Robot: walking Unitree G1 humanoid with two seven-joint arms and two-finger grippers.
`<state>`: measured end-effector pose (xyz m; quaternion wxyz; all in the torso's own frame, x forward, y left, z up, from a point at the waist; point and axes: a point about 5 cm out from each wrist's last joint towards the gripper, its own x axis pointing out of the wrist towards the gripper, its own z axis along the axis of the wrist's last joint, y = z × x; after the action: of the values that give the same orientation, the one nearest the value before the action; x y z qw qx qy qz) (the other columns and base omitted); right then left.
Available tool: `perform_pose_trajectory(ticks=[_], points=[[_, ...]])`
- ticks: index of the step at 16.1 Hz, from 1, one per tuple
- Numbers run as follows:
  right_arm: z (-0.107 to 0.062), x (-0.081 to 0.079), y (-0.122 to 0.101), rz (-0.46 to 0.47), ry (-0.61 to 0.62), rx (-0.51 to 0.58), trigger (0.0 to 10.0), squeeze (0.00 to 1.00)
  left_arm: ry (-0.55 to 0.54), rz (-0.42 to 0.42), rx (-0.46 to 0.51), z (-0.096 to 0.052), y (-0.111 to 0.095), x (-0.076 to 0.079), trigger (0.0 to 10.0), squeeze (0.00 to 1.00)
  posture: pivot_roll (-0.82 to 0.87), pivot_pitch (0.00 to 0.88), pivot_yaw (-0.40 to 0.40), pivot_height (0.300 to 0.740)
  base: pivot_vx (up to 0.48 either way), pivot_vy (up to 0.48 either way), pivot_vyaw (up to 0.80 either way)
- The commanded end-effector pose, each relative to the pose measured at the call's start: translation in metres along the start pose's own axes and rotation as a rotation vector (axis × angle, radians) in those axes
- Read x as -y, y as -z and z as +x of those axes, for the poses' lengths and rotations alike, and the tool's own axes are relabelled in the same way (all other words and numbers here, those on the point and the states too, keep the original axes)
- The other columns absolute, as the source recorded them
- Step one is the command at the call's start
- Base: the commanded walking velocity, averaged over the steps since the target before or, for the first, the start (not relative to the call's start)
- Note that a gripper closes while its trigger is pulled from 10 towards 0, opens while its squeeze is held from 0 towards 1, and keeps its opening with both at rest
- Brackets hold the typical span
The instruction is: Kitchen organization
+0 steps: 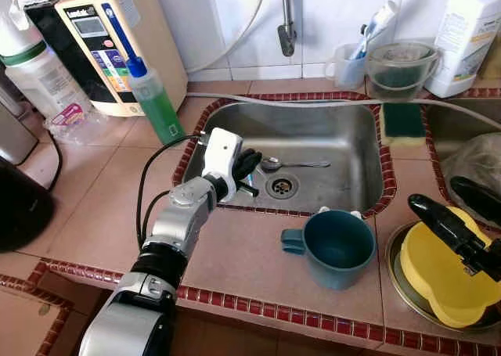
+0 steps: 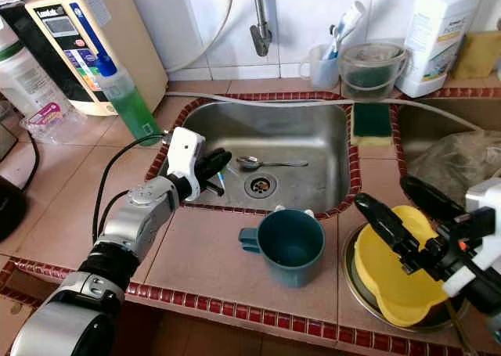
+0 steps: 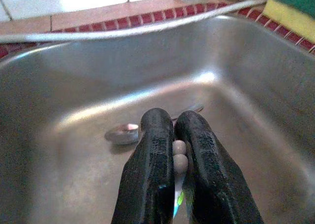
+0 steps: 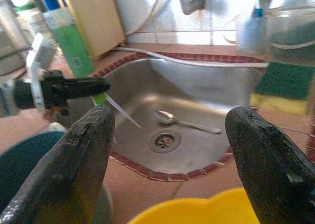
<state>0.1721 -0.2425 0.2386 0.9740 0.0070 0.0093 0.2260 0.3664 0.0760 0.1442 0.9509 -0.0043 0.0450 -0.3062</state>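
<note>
My left gripper (image 1: 250, 162) hangs over the left side of the steel sink (image 1: 368, 149), shut on two thin sticks (image 4: 123, 112) with round ends; their pale tips point down into the basin. A metal spoon (image 1: 293, 165) lies by the drain (image 1: 281, 186), just past the left fingertips (image 3: 157, 118). A teal mug (image 1: 338, 246) stands upright on the tiled counter in front of the sink. My right gripper (image 1: 433, 193) is open above a yellow bowl (image 1: 438, 278), which rests in a metal dish (image 2: 352, 274) at the right.
A green soap bottle (image 1: 154, 98) and a beige water purifier (image 1: 117, 35) stand left of the sink. Behind it are the tap (image 1: 286, 27), a hose (image 1: 313, 100), a cup with a toothbrush (image 1: 348, 62), a clear tub (image 1: 401, 68) and a sponge (image 1: 403, 120). A plastic bag (image 1: 470, 164) lies at the right.
</note>
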Motion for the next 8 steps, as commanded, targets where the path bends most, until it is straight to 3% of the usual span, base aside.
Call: perform_pose_trajectory(ticks=[1, 4, 5, 6, 8], points=[[-0.0004, -0.0077, -0.0066, -0.015, -0.042, 0.014, 10.0, 0.0, -0.033, 0.009, -0.023, -0.0052, 0.0079, -0.0075, 10.0, 0.0, -0.4, 0.12, 0.191, 0.74, 0.0, 0.0, 0.0], [0.0011, -0.0082, -0.0101, -0.013, -0.046, 0.04, 10.0, 0.0, -0.032, 0.054, -0.038, -0.0048, 0.0124, -0.0043, 10.0, 0.0, -0.4, 0.115, 0.194, 0.74, 0.0, 0.0, 0.0], [0.0007, -0.0082, -0.0101, -0.011, -0.045, 0.041, 10.0, 0.0, -0.024, 0.023, -0.034, -0.0046, 0.0119, -0.0042, 10.0, 0.26, -0.4, 0.114, 0.195, 0.74, 0.0, 0.0, 0.0], [0.0003, -0.0079, -0.0103, -0.009, -0.045, 0.04, 10.0, 0.0, -0.027, -0.01, -0.027, -0.0042, 0.0104, -0.006, 10.0, 1.0, -0.41, 0.113, 0.196, 0.74, 0.0, 0.0, 0.0], [-0.0004, -0.0074, -0.0104, -0.007, -0.045, 0.033, 10.0, 0.0, -0.034, -0.016, -0.015, -0.0038, 0.0079, -0.0088, 10.0, 1.0, -0.41, 0.11, 0.196, 0.74, 0.0, 0.0, 0.0]])
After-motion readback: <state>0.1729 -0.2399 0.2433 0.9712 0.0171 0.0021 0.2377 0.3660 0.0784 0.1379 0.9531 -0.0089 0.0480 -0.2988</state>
